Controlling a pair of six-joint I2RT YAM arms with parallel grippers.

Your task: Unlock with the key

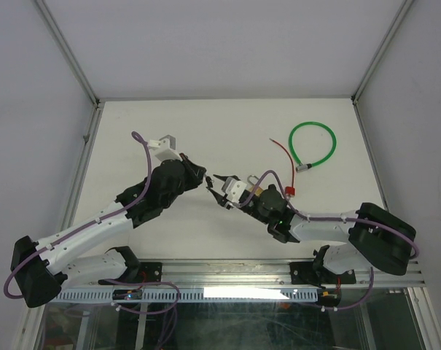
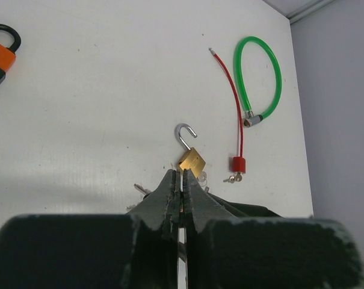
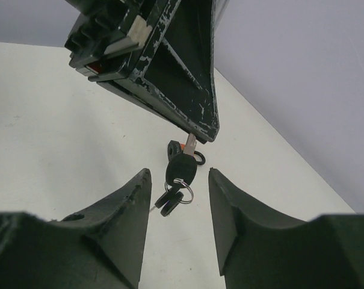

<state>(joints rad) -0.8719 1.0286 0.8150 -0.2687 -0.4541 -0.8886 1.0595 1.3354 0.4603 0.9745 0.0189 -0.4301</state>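
Either side of the key (image 3: 182, 170), the right gripper (image 3: 179, 179) stands open, empty (likely a handover). Left gripper (image 3: 197, 133) pinches its blade; the right should close next.

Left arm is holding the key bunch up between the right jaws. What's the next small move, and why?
Probably close the right gripper on the black key head. The left gripper is shut, pinching the key by its blade, and the head hangs between the right's open jaws, touching neither. Closing there would secure the handover.
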